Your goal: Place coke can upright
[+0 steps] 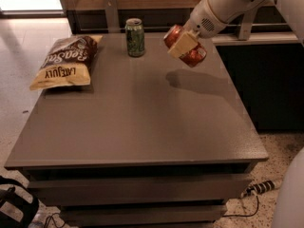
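Observation:
The coke can [194, 55] is red with white markings and hangs tilted on its side above the far right part of the grey table [137, 122]. My gripper [184, 44] is shut on the coke can, with a tan finger pad [180, 45] across its middle. The white arm comes in from the upper right. The can's shadow falls on the table just below it.
A green can [135, 37] stands upright at the table's far edge, left of the gripper. A brown chip bag [64, 61] lies at the far left. A dark counter stands to the right of the table, and cables lie on the floor at lower right.

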`<state>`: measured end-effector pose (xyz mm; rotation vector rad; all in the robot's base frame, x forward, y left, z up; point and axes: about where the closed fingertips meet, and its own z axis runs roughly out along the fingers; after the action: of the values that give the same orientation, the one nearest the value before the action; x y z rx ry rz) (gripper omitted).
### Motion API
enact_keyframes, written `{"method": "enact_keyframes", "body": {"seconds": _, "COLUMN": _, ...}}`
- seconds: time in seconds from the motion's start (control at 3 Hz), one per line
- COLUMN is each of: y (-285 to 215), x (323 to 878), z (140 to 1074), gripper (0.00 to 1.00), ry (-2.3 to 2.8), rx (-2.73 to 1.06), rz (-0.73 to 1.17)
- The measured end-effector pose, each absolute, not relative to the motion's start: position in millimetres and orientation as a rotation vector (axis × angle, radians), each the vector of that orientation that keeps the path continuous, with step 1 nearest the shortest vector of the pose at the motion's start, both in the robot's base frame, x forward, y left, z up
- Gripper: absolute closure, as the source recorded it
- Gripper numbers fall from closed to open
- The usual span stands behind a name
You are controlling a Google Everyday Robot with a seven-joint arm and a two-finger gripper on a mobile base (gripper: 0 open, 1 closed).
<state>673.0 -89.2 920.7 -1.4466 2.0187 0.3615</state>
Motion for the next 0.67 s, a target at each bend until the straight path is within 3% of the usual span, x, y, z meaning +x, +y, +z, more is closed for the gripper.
{"method": "enact_keyframes", "body": {"seconds": 0.67, "y": -83.0, "x": 685.2, "z": 907.1, "gripper": 1.00, "ry": 1.826, "rx": -1.410, "rz": 0.486}}
